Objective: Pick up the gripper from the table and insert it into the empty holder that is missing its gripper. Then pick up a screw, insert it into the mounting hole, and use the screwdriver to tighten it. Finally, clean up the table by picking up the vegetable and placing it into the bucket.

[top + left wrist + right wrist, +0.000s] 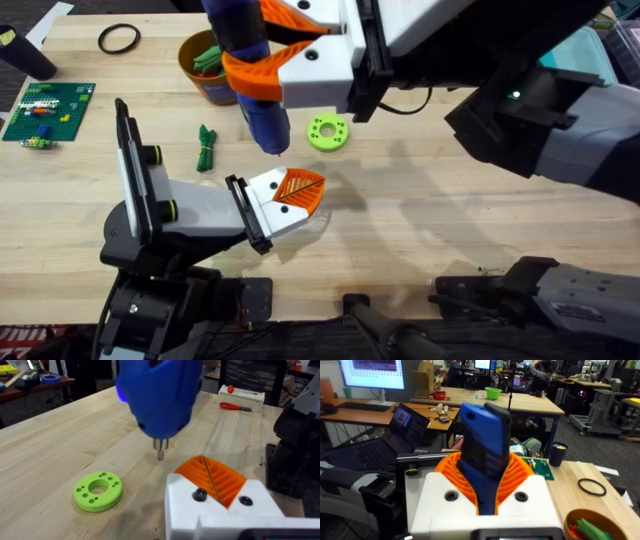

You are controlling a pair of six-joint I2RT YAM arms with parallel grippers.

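Right fingers (pixel 245 78) clamp the screwdriver (pixel 266 118), tip hovering just above the gripper (pixel 297 190) seated in the holder (pixel 205 208); coming down tilted, it could miss the hole and skid across.

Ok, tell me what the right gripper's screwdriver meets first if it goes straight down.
The right gripper holds the screwdriver tip-down. Straight on, the tip probably meets the gripper seated in the holder, near its orange edge; depth is unclear.
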